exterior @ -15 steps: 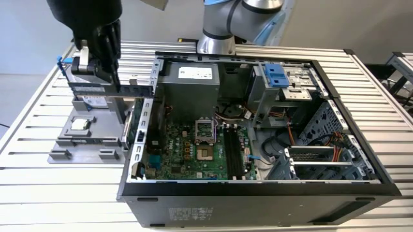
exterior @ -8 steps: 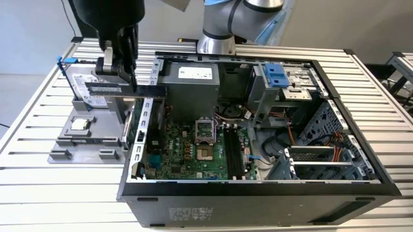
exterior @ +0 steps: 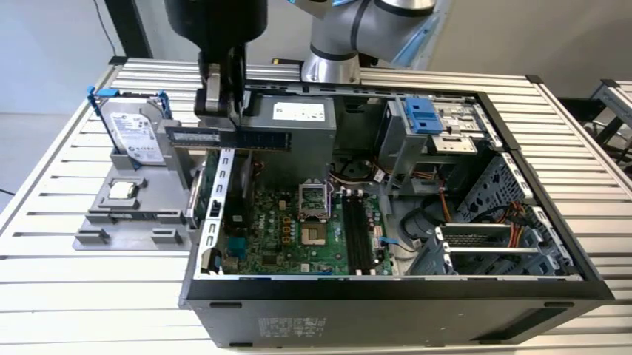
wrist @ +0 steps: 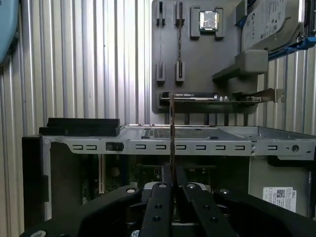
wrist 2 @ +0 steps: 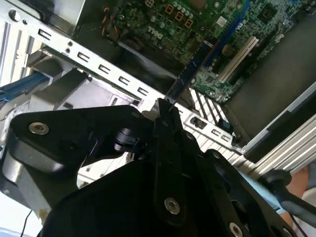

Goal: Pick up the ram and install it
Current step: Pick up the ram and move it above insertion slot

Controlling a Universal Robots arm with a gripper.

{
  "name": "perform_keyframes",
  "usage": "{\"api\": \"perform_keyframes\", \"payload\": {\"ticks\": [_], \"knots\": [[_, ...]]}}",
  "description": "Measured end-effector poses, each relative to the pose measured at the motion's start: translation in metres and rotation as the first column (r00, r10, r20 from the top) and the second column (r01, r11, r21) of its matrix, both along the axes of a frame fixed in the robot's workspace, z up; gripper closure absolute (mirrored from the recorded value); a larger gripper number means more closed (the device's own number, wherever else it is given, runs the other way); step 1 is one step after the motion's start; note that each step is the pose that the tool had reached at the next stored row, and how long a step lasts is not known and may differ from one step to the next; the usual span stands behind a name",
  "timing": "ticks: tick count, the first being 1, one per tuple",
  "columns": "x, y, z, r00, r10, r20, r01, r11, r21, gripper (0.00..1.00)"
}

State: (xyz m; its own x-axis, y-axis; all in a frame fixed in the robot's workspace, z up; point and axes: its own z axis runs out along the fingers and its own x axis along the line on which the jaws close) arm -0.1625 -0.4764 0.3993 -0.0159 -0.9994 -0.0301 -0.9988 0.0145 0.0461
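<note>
Item: long, narrow, dark circuit-board ram (exterior: 229,137). Clenched in your black end effector (exterior: 219,120), level above open grey computer case (exterior: 395,303) rim, apart from black motherboard slots (exterior: 356,237). Risk, as judged: stick tilts in grip; misaligned seating strains board.

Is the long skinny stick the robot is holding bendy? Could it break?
Probably stiff: the ram stick juts sideways from the gripper without drooping. Likely light, being so thin. A board that thin could snap if knocked.
</note>
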Motion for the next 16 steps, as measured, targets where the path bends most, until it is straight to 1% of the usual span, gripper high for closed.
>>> {"api": "perform_keyframes", "payload": {"ticks": [10, 13, 16], "knots": [[0.0275, 0.0000, -0.0001, 1.0000, 0.004, -0.0001, -0.004, 1.0000, -0.0001, 1.00], [0.0375, 0.0000, -0.0002, 1.0000, 0.004, -0.0001, -0.004, 1.0000, 0.0000, 1.00], [0.0493, 0.0000, -0.0003, 1.0000, 0.005, -0.0001, -0.005, 1.0000, -0.0001, 1.00]]}}
